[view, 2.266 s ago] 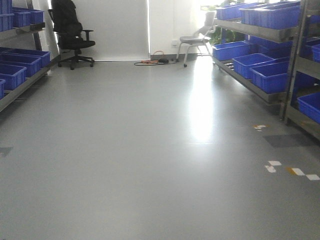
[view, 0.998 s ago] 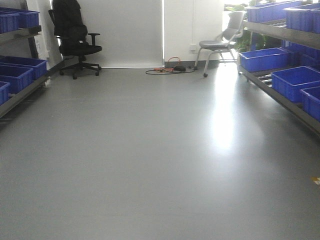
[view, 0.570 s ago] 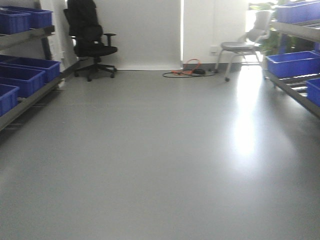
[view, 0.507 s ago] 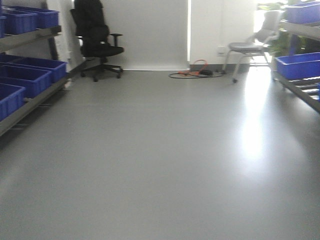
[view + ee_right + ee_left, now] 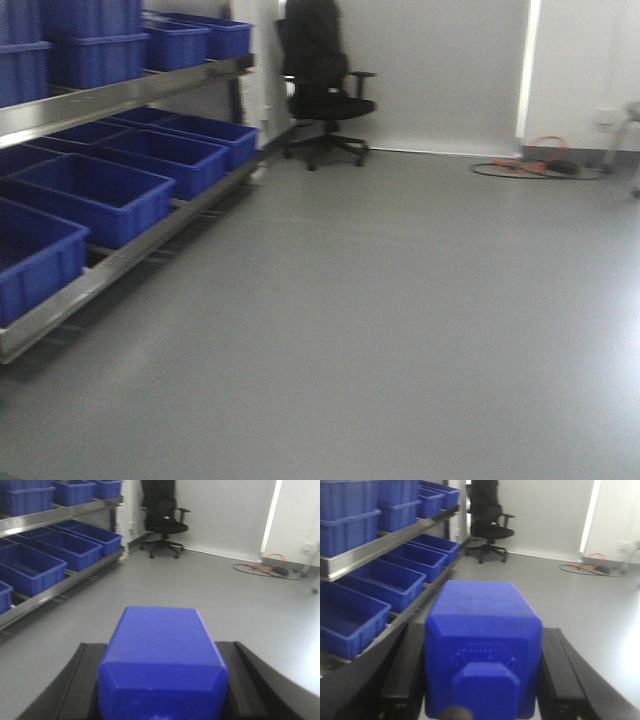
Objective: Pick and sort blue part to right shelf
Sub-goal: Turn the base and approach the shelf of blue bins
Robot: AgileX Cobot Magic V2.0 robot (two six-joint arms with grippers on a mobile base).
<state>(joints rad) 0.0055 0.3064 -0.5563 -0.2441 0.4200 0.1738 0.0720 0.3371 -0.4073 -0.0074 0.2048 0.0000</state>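
Note:
In the left wrist view my left gripper (image 5: 482,680) is shut on a dark-blue part (image 5: 482,645). Its black fingers (image 5: 402,675) press both sides of the block. In the right wrist view my right gripper (image 5: 162,690) is shut on a second dark-blue part (image 5: 162,660), with black fingers (image 5: 80,685) on either side. Both parts are held in the air above the grey floor. Neither gripper shows in the front view. No shelf shows on the right side of any view.
A metal shelf (image 5: 130,95) with several blue bins (image 5: 95,195) runs along the left, also in the left wrist view (image 5: 380,547). A black office chair (image 5: 325,90) stands by the far wall. An orange cable (image 5: 535,160) lies on the grey floor (image 5: 400,320).
The front view has swung to the left. The right-hand shelf has left the frame, the grey chair is only partly in view at the right edge, and the left shelf with its blue bins now fills the left side, much closer.

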